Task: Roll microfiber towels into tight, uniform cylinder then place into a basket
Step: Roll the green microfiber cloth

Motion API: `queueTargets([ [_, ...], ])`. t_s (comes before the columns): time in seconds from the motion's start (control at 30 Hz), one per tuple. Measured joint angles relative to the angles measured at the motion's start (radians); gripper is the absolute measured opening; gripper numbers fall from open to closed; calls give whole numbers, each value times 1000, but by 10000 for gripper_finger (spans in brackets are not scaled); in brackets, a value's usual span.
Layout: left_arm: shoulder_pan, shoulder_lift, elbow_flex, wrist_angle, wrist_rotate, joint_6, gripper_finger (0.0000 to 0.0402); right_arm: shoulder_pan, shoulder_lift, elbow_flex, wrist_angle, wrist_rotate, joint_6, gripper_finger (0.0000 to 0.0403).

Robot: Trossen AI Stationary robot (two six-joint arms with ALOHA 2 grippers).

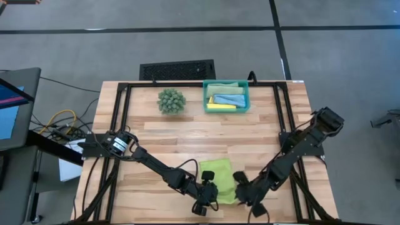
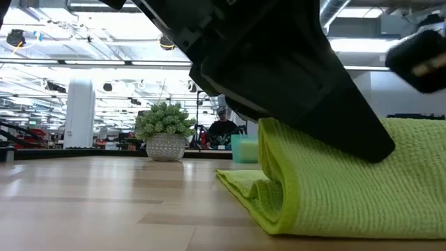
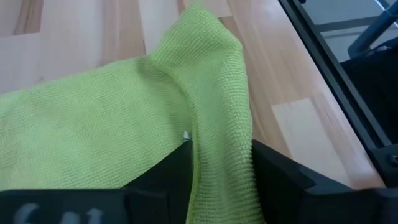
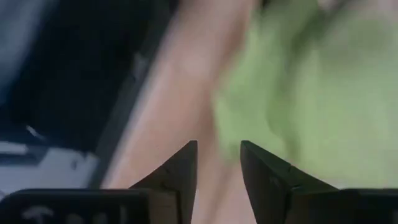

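Lime green microfiber towel lies half-folded at the near edge of the wooden table, one edge doubled over, likely the start of a roll. Left gripper sits at its near left corner, fingers apart with a ridge of cloth between them, not pinched. Right gripper just beside the towel's right edge, fingers parted, nothing between. Teal plastic basket at the far edge holds three towels, close together
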Motion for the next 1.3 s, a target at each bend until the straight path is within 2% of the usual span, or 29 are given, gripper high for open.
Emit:
queueTargets([
  [0.1,0,0,0,0,0,0,139,0,43,0,154,0,-74,147],
  [0.2,0,0,0,-5,0,-2,138,-17,105,2,259,-3,-107,170],
  [0.33,0,0,0,-12,-1,-10,137,-59,158,17,246,52,-88,209],
  [0.43,0,0,0,-15,-1,-12,137,-83,182,33,195,104,-41,222],
  [0.67,0,0,0,-18,-3,-20,137,-76,245,63,193,25,-38,196],
  [0.93,0,0,0,-17,-3,-66,137,-66,243,72,239,22,-42,167],
  [1.3,-20,0,0,-20,33,-156,137,-86,309,71,291,-8,-24,198],
])
